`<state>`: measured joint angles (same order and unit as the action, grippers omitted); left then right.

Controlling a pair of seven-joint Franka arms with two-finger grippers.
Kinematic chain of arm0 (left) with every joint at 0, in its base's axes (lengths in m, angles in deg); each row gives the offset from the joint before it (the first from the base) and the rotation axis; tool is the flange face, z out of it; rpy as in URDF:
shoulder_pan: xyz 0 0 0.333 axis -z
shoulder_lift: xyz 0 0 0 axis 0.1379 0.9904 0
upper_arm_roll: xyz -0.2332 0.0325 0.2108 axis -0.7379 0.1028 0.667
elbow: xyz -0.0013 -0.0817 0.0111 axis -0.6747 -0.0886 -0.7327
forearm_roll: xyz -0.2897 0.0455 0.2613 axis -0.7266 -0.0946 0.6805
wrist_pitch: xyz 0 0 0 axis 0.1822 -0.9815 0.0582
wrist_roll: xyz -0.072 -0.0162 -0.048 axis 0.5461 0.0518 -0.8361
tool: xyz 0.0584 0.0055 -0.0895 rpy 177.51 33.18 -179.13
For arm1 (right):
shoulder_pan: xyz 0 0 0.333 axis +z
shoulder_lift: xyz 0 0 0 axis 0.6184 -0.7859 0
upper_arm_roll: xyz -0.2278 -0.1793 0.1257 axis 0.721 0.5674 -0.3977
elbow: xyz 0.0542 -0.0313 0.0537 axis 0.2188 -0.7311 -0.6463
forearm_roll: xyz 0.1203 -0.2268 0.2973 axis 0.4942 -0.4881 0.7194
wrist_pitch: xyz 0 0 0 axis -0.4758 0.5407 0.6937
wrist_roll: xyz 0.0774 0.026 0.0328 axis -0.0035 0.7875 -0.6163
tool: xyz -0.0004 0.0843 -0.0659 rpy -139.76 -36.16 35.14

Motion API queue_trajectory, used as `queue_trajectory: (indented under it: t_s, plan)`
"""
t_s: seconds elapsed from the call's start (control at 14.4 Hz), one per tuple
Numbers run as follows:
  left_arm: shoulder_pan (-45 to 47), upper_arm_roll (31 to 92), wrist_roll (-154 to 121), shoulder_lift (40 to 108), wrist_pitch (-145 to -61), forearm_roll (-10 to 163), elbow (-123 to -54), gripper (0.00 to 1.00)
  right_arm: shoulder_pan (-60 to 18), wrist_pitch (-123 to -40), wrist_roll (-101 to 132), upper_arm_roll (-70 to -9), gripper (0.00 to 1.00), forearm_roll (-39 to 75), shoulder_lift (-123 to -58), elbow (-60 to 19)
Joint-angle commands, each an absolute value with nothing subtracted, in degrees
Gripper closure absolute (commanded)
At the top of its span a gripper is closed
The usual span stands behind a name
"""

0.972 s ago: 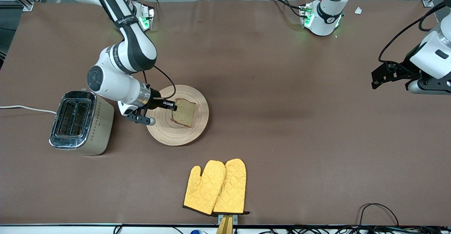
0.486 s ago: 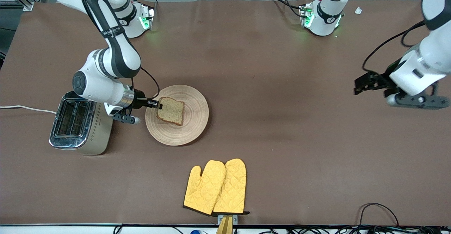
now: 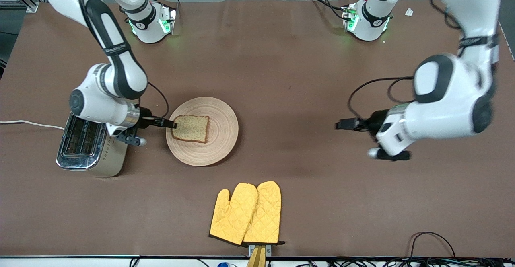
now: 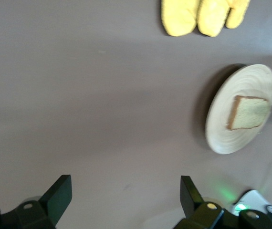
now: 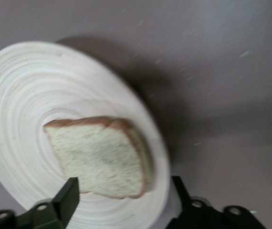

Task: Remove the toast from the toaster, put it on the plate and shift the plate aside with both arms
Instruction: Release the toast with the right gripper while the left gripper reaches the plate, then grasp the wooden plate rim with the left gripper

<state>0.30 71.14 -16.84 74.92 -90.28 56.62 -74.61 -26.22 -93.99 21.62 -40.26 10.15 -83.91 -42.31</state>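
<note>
The toast (image 3: 191, 128) lies flat on the round beige plate (image 3: 219, 146), on the side toward the toaster. My right gripper (image 3: 168, 123) is at the plate's rim on that side. In the right wrist view it (image 5: 124, 188) is open, its fingers (image 5: 69, 193) apart on either side of the toast's (image 5: 98, 157) near edge, over the plate (image 5: 21, 95). My left gripper (image 3: 341, 124) is open and empty over bare table toward the left arm's end, pointing at the plate. The left wrist view shows its jaws (image 4: 124, 191) wide, with the plate (image 4: 222, 133) and toast (image 4: 248, 113) farther off.
A steel toaster (image 3: 86, 140) stands beside the plate toward the right arm's end, under the right wrist. A pair of yellow oven mitts (image 3: 246, 212) lies nearer to the front camera than the plate and shows in the left wrist view (image 4: 203, 14). A brown cloth covers the table.
The right gripper has drawn back toward the toaster, and the toast shifted with it across the plate and now lies flat. The left arm has swung in from the table's end toward the plate.
</note>
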Motion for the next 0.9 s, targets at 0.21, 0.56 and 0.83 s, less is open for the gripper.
queue_trajectory:
  t_s: [0.21, 0.56, 0.83]
  plan:
    - [11.04, 70.27, -13.16, 89.98, -105.33, 37.53, -72.65, 0.0, -30.9, -75.12, 22.64, -39.59, 0.0, -13.49, -76.17, -27.93]
    - [21.59, 70.09, -4.46, 99.29, -119.93, 22.58, -69.24, 0.0, -33.89, -61.18, 22.82, -38.71, 0.0, -23.15, -72.01, -11.45]
    - [27.04, 70.09, 0.81, 104.58, -126.79, 14.94, -65.54, 0.01, -35.73, -52.12, 22.91, -38.54, 0.0, -23.27, -71.75, -3.69]
